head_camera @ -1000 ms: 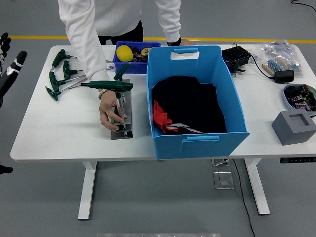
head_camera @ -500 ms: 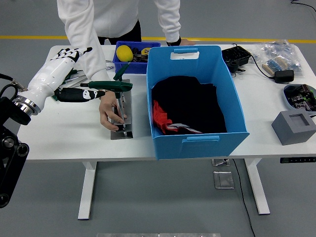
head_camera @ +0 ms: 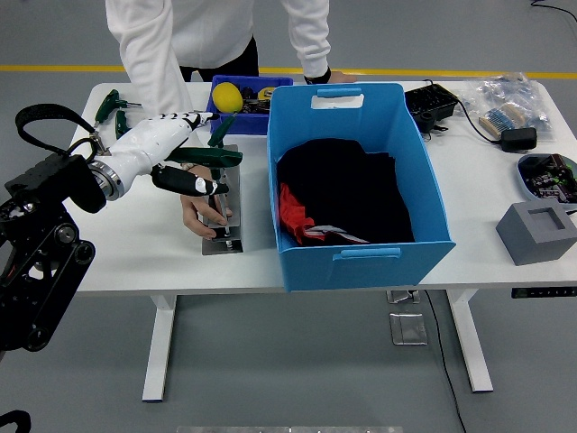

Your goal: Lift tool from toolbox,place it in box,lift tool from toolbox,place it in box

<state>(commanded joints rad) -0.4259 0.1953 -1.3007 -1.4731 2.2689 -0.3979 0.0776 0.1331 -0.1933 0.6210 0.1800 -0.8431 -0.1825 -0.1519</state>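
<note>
Left hand (head_camera: 171,149): white five-fingered shell on a black arm entering from the left edge, extended level over the table, fingers spread and loosely extended, holding nothing, poised at the green-handled tool (head_camera: 200,156). Tool: upright in a grey metal stand (head_camera: 223,216) just left of the blue box (head_camera: 356,180). Person's hand (head_camera: 204,206): pressed on the stand. Toolbox (head_camera: 236,106): small blue tray behind the stand. Spare green-handled tools (head_camera: 115,113): lying at the table's (head_camera: 108,244) far left.
</note>
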